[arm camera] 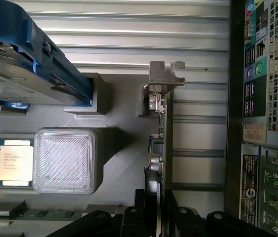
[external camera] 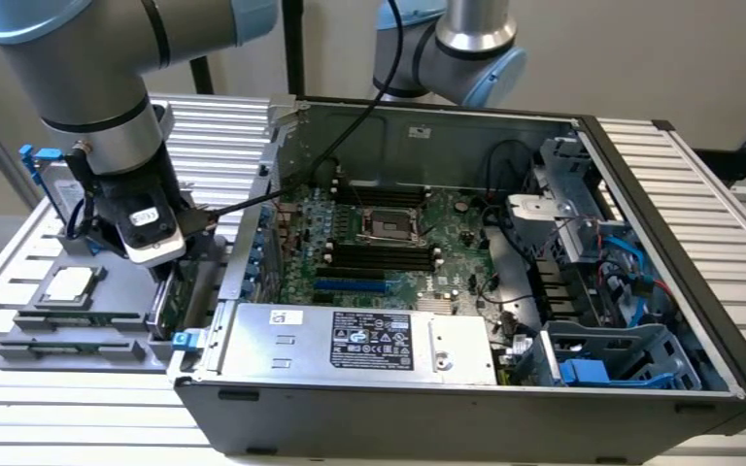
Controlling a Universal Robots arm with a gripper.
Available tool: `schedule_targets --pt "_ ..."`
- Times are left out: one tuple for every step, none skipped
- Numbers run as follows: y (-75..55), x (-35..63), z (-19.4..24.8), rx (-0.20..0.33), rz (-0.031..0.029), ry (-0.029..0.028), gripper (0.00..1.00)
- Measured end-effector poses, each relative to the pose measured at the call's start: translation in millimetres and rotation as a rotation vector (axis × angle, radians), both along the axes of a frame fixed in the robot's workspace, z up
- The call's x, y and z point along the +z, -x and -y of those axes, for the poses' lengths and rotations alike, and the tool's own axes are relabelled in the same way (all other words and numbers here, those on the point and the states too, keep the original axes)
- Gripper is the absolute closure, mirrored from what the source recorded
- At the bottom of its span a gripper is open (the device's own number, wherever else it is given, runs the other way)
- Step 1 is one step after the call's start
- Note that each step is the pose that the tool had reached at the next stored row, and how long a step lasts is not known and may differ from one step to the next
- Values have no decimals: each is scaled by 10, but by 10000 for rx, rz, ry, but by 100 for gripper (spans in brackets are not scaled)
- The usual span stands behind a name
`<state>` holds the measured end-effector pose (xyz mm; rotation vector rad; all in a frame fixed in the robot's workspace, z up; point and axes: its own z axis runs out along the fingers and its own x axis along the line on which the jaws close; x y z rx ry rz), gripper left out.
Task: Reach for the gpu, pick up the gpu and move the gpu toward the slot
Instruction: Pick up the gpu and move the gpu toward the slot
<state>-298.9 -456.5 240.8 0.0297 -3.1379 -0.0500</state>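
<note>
Progress: the reach looks done, lift and carry not yet. The gripper (arm camera: 156, 210) is down at the gpu (arm camera: 159, 148).
Grip: it sits around the card's end opposite the bracket (arm camera: 166, 74). I cannot tell whether it is clamped.
gpu: on edge in the gray tray (arm camera: 119, 113), just outside the PC case (external camera: 477, 398), by its rear wall.
Slot: blue slots (external camera: 347, 286) inside the case, well apart from the card.
Edges: the case's rear wall is just beside the card. The hard drive (arm camera: 20, 64) and cpu (arm camera: 13, 163) lie farther from the case.
Room: open above the case, and its wall stands between card and slot.
</note>
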Motion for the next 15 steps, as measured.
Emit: schedule_targets --pt "0 6 0 0 -3 2 73" --pt "0 12 0 0 -4 2 73" --pt "1 20 0 0 -6 2 73" --pt "1 30 0 -1 -6 1 73" --pt "1 45 0 -1 -7 2 73" --pt "1 62 0 -1 -7 2 73" --pt "1 82 0 -1 -7 2 73" --pt "1 104 0 -1 -9 3 73" --pt "0 128 1 0 -9 2 73" --pt "0 154 1 1 -9 2 73" --pt "1 183 1 0 -10 2 73" --pt "1 219 1 0 -10 2 73" --pt "0 263 1 0 -8 1 73" --pt "0 308 0 0 -8 1 73" --pt "1 355 0 -1 -10 2 73"
